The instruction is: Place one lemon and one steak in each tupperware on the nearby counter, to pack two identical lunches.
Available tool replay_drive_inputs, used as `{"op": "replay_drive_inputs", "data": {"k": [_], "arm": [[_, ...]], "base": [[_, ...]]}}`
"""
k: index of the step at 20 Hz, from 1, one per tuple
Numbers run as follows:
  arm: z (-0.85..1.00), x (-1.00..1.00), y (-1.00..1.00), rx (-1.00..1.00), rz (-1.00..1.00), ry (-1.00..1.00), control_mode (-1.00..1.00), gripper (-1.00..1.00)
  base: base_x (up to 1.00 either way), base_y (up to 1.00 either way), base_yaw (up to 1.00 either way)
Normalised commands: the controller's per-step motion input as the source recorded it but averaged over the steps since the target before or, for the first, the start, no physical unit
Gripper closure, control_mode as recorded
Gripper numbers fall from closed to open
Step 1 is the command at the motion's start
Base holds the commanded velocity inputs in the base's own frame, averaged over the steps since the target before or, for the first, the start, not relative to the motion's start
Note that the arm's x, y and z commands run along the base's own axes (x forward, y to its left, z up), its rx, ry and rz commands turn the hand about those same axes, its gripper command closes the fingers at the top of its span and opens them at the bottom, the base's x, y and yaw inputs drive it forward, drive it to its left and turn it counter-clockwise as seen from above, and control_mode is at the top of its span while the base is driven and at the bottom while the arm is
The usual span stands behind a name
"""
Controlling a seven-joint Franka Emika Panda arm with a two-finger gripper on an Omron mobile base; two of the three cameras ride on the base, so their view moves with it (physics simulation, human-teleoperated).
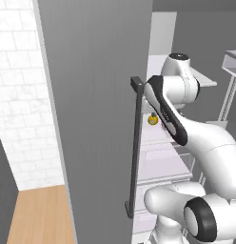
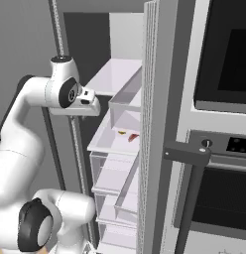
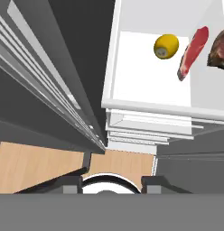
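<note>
A yellow lemon (image 3: 166, 46) lies on a white fridge shelf (image 3: 145, 76). Just beside it sits a red steak (image 3: 192, 52), and a darker steak (image 3: 218, 48) lies at the frame's edge. From the right base view, the lemon (image 2: 122, 132) and a steak (image 2: 133, 136) rest deep on the middle shelf. The lemon (image 1: 152, 120) also peeks out beside the arm in the left base view. My gripper (image 3: 112, 186) hangs in front of the shelf, well short of the food, open with nothing between its fingers. The tupperware and the counter are out of view.
The open grey fridge door (image 1: 101, 95) with its dark bar handle (image 1: 135, 143) stands close on the left. Clear drawers (image 2: 117, 173) stack below the food shelf. A wall oven (image 2: 224, 74) flanks the fridge on the right. Wood flooring (image 1: 39, 214) lies below.
</note>
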Motion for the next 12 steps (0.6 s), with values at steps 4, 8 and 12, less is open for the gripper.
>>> {"op": "replay_drive_inputs", "data": {"k": [4,8,12], "arm": [[-0.13,-0.63,-0.22,0.0,-0.05,-0.04,-1.0,-1.0],[-0.44,-0.93,-0.56,0.02,-0.18,-0.06,-1.0,-1.0],[-0.33,-0.52,-0.28,0.0,-0.16,-0.02,-1.0,-1.0]], "base": [[0.0,0.0,0.0],[0.0,0.0,0.0],[0.0,0.0,0.0]]}}
